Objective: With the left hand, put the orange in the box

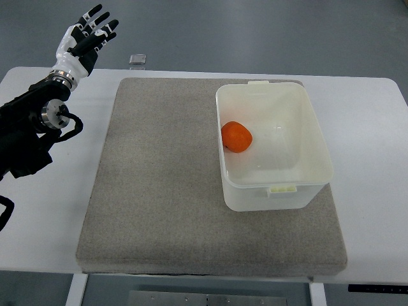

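An orange [236, 136] lies inside the white plastic box [319, 137], against its left wall. The box stands on the right half of a grey mat [159, 185]. My left hand [87, 35] is raised at the far left corner of the table, well away from the box, with its fingers spread and nothing in them. Its black arm comes in from the left edge. No right arm shows.
The mat covers most of the white table [376, 159]. A small clear square object [138, 60] lies just beyond the mat's far edge. Grey floor surrounds the table.
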{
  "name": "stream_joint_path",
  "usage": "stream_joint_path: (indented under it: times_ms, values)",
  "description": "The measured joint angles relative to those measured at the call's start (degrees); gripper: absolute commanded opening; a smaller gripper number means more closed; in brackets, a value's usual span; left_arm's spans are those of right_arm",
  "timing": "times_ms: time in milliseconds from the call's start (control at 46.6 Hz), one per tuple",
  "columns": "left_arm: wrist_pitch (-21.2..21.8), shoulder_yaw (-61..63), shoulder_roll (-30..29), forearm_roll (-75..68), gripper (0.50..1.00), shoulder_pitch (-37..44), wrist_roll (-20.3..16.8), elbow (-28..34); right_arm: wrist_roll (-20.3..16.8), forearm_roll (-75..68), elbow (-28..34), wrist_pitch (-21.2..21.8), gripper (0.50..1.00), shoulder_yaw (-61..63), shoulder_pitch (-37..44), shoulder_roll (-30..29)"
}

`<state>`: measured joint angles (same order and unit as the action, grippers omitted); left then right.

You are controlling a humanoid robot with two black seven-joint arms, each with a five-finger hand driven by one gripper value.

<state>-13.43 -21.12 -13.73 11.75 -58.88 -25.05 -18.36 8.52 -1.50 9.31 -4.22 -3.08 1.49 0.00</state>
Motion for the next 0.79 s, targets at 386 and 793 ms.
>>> stream_joint_path:
  times_ms: [386,793]
  values:
    - [0.16,-1.67,0.20,-0.84,0.994,0.96,-0.03,2.41,0.00,0.00,0.01,0.00,0.926,0.00,-0.03,0.00]
    - [0.95,-1.79,0.35,-0.85,0.994,0.95,-0.09,3.07,0.00,0.00,0.01,0.00,0.926,0.00,0.00,0.00]
